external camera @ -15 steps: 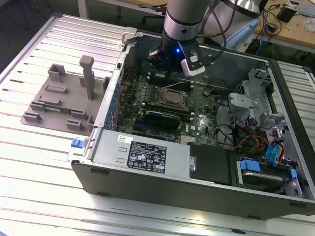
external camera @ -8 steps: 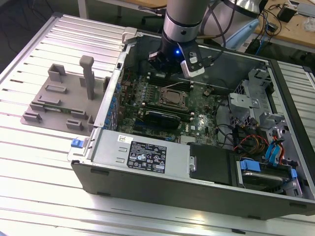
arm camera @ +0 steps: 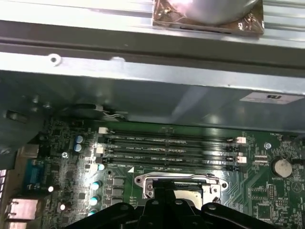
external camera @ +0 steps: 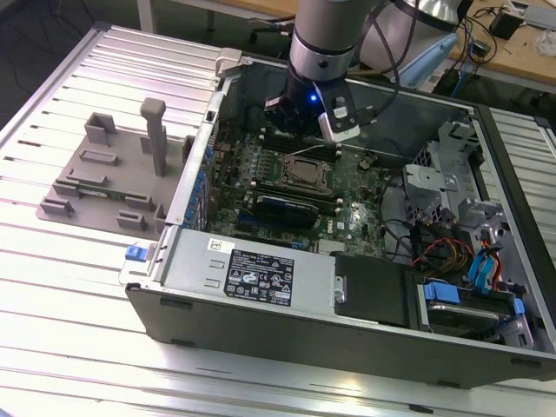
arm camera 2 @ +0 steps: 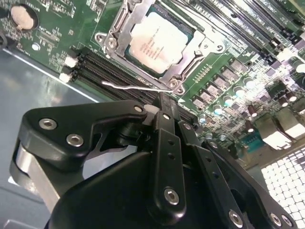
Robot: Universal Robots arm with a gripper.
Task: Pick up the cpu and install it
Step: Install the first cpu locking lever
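One tabletop (external camera: 87,287): it holds a grey tray (external camera: 95,187) at the exterior view's left, with an open computer case (external camera: 261,334) beside it.
Spot of the cpu (arm camera 2: 157,42): it lies flat in its socket on the green board, inside the case.
State of the claw (arm camera 2: 163,101): the fingers look pressed together and hold nothing.
Way across: the cpu lies just past the claw tips, beyond a thin wire lever (arm camera 2: 138,88). They do not touch.

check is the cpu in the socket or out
In: the cpu lies flat inside the socket's metal frame on the board.
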